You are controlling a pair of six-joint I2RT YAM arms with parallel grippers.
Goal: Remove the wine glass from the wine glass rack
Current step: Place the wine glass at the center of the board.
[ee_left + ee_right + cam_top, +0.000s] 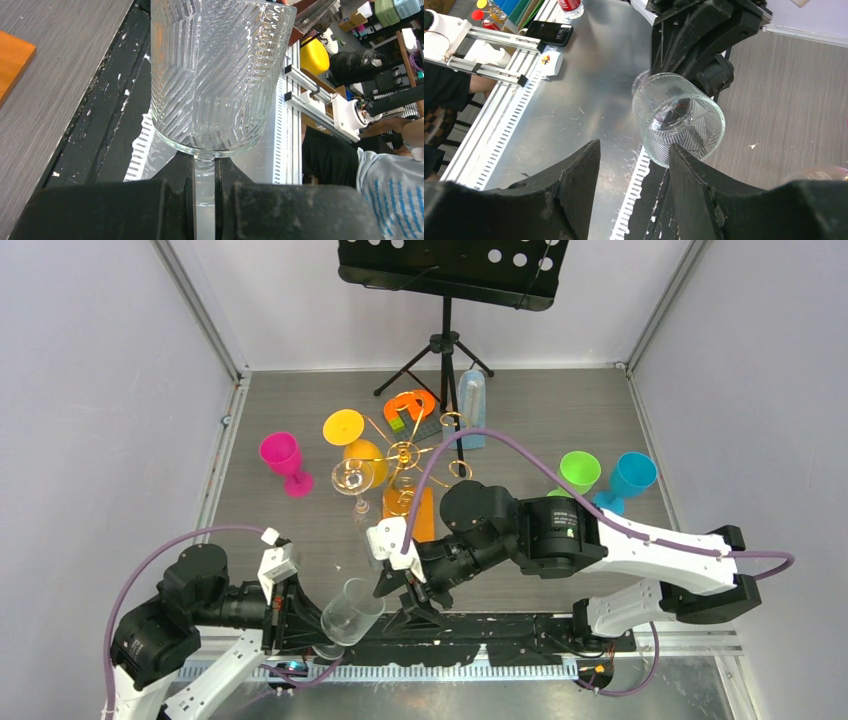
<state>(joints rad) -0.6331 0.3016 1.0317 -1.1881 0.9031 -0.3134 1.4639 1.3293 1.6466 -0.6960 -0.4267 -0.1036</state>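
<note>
Since the left tool (204,200) clamped its stem, the wine glass (215,75) leaned ahead of it, off the wine glass rack (405,452); the right tool (634,165), jaws parted and empty, hovered just beside the bowl.

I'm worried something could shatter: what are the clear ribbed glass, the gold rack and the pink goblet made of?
The wine glass looks like glass or clear hard plastic: see-through, glossy, ribbed. The rack seems shiny gold metal wire on an orange base, probably wood. The pink goblet looks like opaque plastic, evenly coloured, faintly glossy.
</note>
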